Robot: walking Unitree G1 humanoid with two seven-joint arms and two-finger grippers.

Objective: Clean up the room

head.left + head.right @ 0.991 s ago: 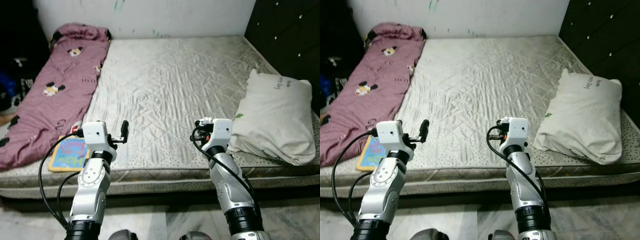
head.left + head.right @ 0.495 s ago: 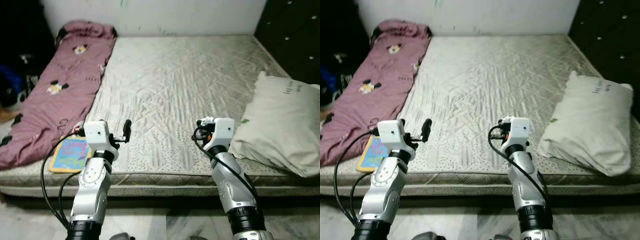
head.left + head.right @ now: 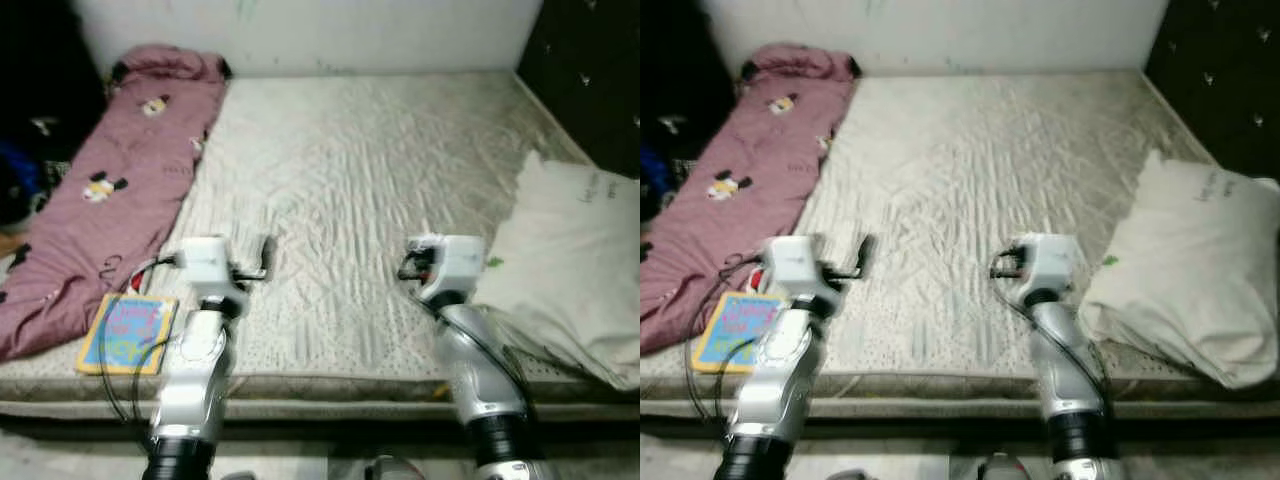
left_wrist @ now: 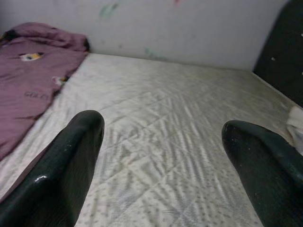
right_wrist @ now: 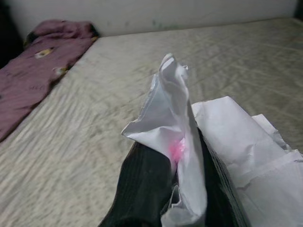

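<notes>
My right gripper [image 5: 174, 156] is shut on a crumpled white paper [image 5: 222, 137] with a pink spot; the paper sticks up between the black fingers. In the eye views that gripper [image 3: 410, 264] is held over the front part of the grey mattress [image 3: 360, 150], left of a white pillow [image 3: 575, 265]. My left gripper [image 4: 163, 125] is open with nothing between its fingers [image 4: 71, 156]. It hovers over the mattress [image 4: 161, 94] near a purple blanket [image 3: 110, 190]. A colourful book [image 3: 125, 333] lies at the mattress's front left corner, beside my left arm.
A white wall [image 3: 380, 30] stands behind the mattress. A dark padded headboard [image 3: 595, 70] runs along the right side. Dark clutter [image 3: 25, 170] sits on the floor at the far left. The eye views are blurred.
The whole picture has shifted and blurred, so the camera has moved; the book and the pillow now sit lower and further out. Both arms have moved.
</notes>
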